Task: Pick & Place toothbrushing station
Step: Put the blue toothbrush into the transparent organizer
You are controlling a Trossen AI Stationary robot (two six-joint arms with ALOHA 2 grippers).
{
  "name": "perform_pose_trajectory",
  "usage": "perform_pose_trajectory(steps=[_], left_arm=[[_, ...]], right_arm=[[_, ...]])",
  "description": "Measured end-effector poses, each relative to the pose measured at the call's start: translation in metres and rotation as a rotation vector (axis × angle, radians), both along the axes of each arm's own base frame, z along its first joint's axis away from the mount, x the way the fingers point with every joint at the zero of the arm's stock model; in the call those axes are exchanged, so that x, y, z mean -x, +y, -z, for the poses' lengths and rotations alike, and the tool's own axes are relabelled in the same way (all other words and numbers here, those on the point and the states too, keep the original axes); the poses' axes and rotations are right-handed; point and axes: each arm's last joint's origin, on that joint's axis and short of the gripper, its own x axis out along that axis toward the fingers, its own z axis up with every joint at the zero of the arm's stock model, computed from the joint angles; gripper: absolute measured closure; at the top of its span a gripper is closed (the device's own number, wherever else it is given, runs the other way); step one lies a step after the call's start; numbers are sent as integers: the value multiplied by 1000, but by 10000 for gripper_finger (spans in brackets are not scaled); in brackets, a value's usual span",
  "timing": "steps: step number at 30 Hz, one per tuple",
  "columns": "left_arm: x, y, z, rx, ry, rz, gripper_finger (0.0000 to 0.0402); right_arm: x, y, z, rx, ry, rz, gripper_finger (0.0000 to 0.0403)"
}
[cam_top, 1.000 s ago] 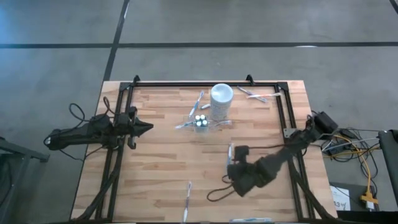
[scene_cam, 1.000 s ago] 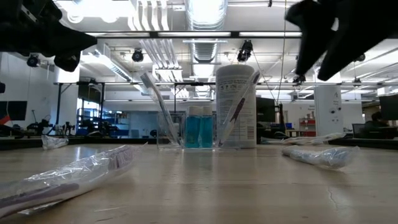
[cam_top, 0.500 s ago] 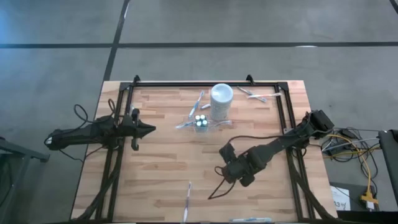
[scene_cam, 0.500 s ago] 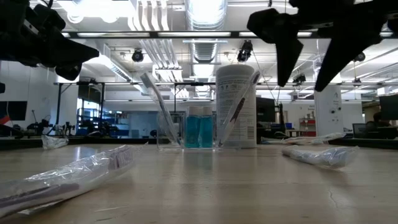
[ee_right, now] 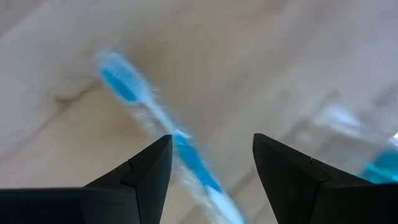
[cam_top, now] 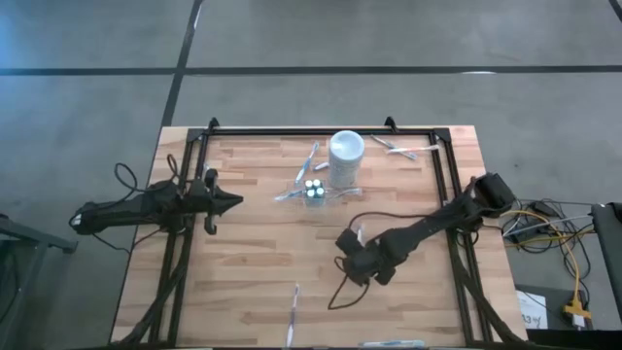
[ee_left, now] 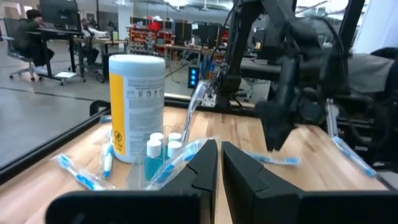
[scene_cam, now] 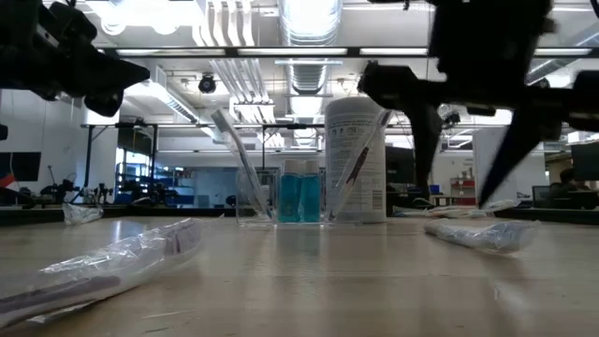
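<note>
A loose toothbrush (ee_right: 163,138) with blue bristles lies flat on the worktop (cam_top: 253,253), a little below and to the right of the centre of the high view, directly under the right gripper (cam_top: 354,240). Its jaws are released and stand on either side of the handle without touching it (probably so that they can close across the thin handle). The rest of the station stands in the upper middle of the high view: the white canister (cam_top: 346,156), and touching it the clear holder (cam_top: 315,190) with the teal tubes (scene_cam: 301,201) inside, upright. Two brushes lean in the holder, I think because it is the place where brushes must go. More brushes lie near the upper right of the worktop (cam_top: 400,148), and a wrapped toothbrush (cam_top: 293,313) lies at the lower middle. The left gripper (cam_top: 229,202) waits at the left of the high view, its jaws nearly clenched and empty, pointing toward the holder.
</note>
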Motion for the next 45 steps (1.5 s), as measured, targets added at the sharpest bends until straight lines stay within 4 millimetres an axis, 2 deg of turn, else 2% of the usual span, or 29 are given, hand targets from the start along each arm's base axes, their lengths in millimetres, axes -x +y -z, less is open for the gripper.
perform_pose_trajectory(steps=[7,14,19,26,32,40,43,45], left_arm=[[0,0,-2,44,-22,0,376],[0,0,-3,69,-43,-5,376],[0,0,-5,78,-56,-4,376],[0,0,-6,86,-69,-2,376],[0,0,-8,93,-90,0,376],[0,0,-12,90,-131,7,376],[1,0,-15,91,-165,16,376],[0,0,-16,91,-173,20,376]], right_arm=[[-2,-1,24,44,105,-90,184],[-7,0,38,-36,157,-106,208],[-8,-1,44,-115,191,-50,262],[-11,-2,43,-167,188,-13,375],[-22,-3,16,-260,58,69,390],[-25,-9,-67,-459,-316,89,394],[-25,-20,-105,-607,-538,130,395],[-26,-30,-124,-724,-653,140,395]])
